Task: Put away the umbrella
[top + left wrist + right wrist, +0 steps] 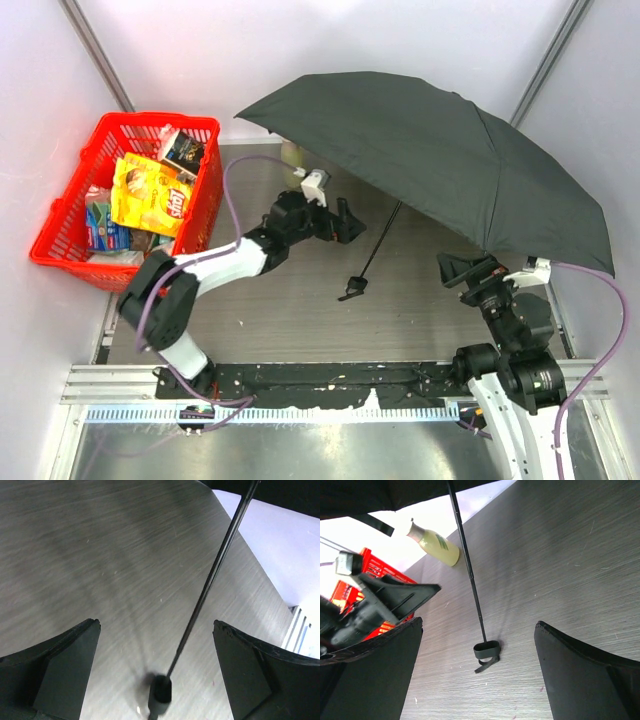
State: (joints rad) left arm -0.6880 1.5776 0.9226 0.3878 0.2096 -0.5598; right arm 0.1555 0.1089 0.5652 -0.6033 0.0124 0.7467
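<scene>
Surface (300, 310): grey, wood-grained; carries everything below.
Umbrella (440, 150): open, black canopy tilted over the back and right of the surface. It hides that corner and covers part of the right arm.
Basket (150, 119): red, at the left edge, well apart from the umbrella. It is filled with packets, a yellow snack bag (150, 192) on top; the lower packets are hard to read.
Left gripper (352, 222): jaws wide apart, nothing held. In the left wrist view the shaft (380, 240) runs between them, touching neither.
Right gripper (455, 272): jaws wide apart, empty, under the canopy rim and facing the handle.
Bottle (437, 545): pale yellow, behind the left arm near the back edge. From above it is partly hidden by the canopy.
Handle (352, 290): resting on the surface between the two arms, the shaft slanting up from it. Beside it lies what looks like the wrist strap (486, 650). In the left wrist view the handle is blurred and cut off.
</scene>
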